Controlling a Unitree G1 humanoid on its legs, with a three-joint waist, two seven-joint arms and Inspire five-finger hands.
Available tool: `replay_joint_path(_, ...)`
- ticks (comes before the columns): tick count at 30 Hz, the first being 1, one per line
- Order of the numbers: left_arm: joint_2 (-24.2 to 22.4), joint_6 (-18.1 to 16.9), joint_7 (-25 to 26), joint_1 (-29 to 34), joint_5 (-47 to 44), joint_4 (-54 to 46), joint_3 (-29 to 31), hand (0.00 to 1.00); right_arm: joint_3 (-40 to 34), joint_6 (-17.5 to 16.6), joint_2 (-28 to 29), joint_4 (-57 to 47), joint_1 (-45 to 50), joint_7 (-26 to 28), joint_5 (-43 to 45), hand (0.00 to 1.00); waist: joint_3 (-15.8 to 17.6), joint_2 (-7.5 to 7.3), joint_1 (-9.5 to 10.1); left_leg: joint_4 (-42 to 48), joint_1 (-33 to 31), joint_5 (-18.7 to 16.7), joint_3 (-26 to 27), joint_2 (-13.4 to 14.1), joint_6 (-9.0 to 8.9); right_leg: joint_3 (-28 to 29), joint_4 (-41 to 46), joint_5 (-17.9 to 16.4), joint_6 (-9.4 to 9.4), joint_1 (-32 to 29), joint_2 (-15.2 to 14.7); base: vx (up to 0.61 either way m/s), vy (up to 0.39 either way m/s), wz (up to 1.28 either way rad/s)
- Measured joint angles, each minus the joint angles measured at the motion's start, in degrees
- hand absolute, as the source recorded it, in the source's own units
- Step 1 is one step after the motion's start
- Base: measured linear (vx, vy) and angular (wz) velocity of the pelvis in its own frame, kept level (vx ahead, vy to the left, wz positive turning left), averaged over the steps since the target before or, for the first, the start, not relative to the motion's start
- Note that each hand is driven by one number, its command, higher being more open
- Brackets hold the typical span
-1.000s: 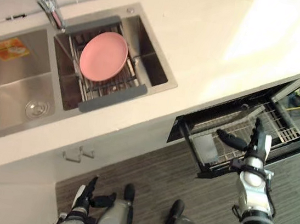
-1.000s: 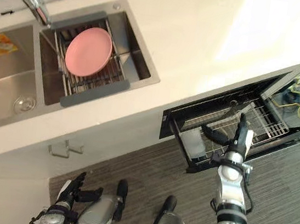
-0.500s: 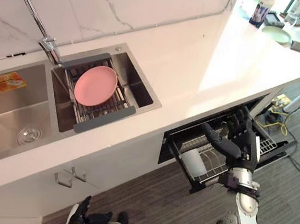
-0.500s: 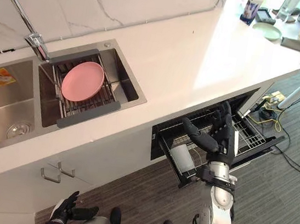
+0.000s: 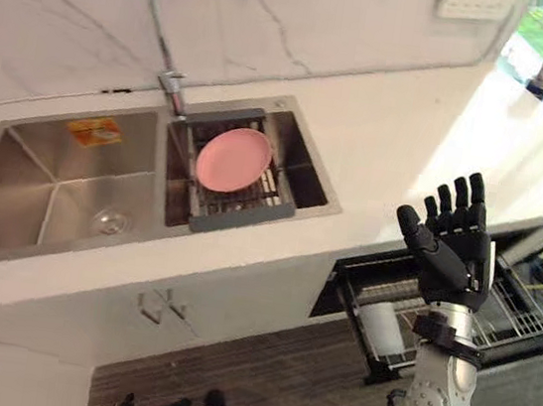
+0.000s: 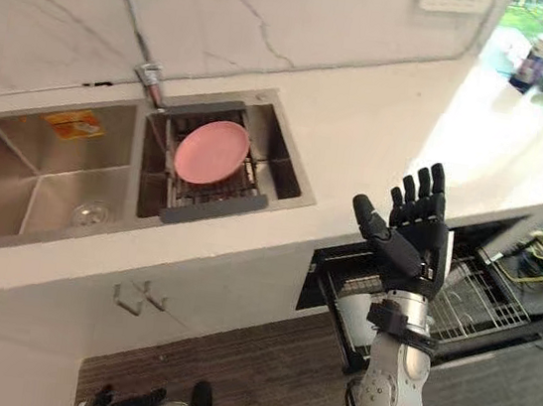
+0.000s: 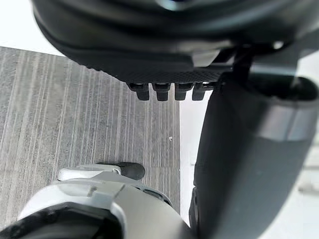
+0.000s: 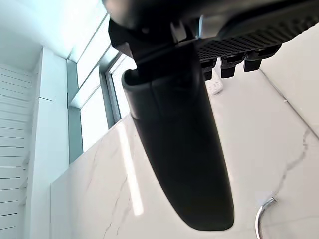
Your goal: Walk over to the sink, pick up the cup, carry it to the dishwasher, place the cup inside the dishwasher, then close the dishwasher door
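1. The right hand (image 5: 453,255) is upright in front of the counter's (image 5: 389,148) front edge, with its fingers straight and spread and its thumb out to the side, and it holds nothing
2. The cup (image 5: 382,325) is white and sits in the dishwasher's (image 5: 347,273) pulled-out rack (image 6: 484,303), near the rack's front left corner and just beside the right wrist
3. The dishwasher is open under the counter's right part
4. The left hand (image 6: 122,405) hangs low over the floor (image 5: 297,387), fingers loosely straight and empty
5. A pink plate (image 5: 232,158) lies on a drainer (image 5: 253,189) in the sink's (image 5: 49,184) right basin, by the tap (image 5: 170,85)
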Motion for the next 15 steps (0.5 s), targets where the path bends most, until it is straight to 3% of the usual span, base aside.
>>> replay_joint_path(3,0.17,-0.29,-0.28,-0.01,2.07,-0.02,-0.39,1.00,-0.19,0.00,0.00,0.00,0.05,-1.65,-0.11,1.00,-0.08,-0.03,-0.05,-0.02,0.34,-1.19,-0.05,-1.56,1.43,0.21,2.95,-0.17,0.25,-0.60,-2.15,0.07,0.158,0.08)
replay_joint_path(6,0.37,-0.41,-0.34,-0.54,3.71,0.81,-0.46,1.00,-1.76,-0.03,0.25,0.00,0.84,-3.97,-0.09,1.00,-0.12,-0.13,-1.06,0.10,0.74,-1.99,-0.95,-2.46,2.92,1.12,15.67,-0.16,0.21,-5.46,-6.16,0.06,0.156,0.18)
replay_joint_path(7,0.89,-0.28,-0.65,-0.77,3.74,0.93,-0.50,1.00,-2.53,-0.16,0.69,-0.01,1.52,-4.76,-0.10,1.00,-0.06,-0.45,-1.06,0.24,1.26,-2.39,-1.24,-2.81,3.58,2.64,24.01,0.66,-1.49,-8.91,-8.64,0.07,0.147,0.16)
replay_joint_path(8,1.46,-0.11,-1.22,-1.03,3.77,0.92,-0.52,1.00,-2.67,-0.35,0.96,-0.14,2.27,-5.55,-0.09,1.00,0.35,-1.18,-1.05,0.66,1.76,-2.85,-1.65,-3.10,4.26,5.58,32.12,3.06,-6.67,-12.81,-10.56,0.08,0.137,0.18)
replay_joint_path(9,1.81,0.05,-1.41,-1.17,3.77,0.89,-0.53,1.00,-2.66,-0.37,1.19,-0.14,2.59,-5.82,-0.09,1.00,0.55,-1.52,-1.12,0.96,2.04,-3.16,-2.25,-3.20,4.73,7.50,35.82,5.12,-9.58,-14.72,-11.16,0.13,0.111,0.25)
replay_joint_path(10,2.45,0.39,-1.60,-1.41,3.79,0.52,-0.68,1.00,-2.64,-0.37,1.79,-0.13,3.05,-6.03,-0.15,1.00,0.99,-2.20,-1.70,1.73,2.81,-3.65,-3.47,-3.24,5.46,12.32,41.30,5.95,-10.01,-18.22,-11.01,0.17,0.089,0.47)
replay_joint_path(11,2.63,1.04,-1.80,-1.80,3.77,0.35,-0.76,1.00,-2.64,-0.37,2.29,-0.24,3.64,-5.94,-0.50,1.00,1.21,-2.07,-2.38,2.73,2.77,-4.11,-5.12,-2.70,6.07,15.67,42.99,-0.56,-7.14,-19.78,-8.21,0.15,0.039,0.54)
replay_joint_path(13,3.20,1.82,-2.78,-2.53,3.79,-0.04,-0.66,1.00,-2.82,-0.37,2.32,-1.96,4.91,-5.85,-0.63,1.00,1.27,-2.03,-2.54,4.50,2.61,-5.53,-7.33,-2.14,6.16,18.21,37.61,-4.63,-5.22,-20.16,-3.42,0.12,0.016,0.61)
replay_joint_path(15,3.19,2.51,-4.14,-3.15,4.84,-0.27,-0.80,1.00,-3.61,-0.37,2.20,-3.99,4.79,-5.07,-1.03,1.00,1.26,-2.09,-2.52,6.21,1.94,-6.94,-8.64,-2.35,5.92,19.78,31.63,-5.15,-4.86,-22.10,-0.78,0.12,-0.022,0.51)
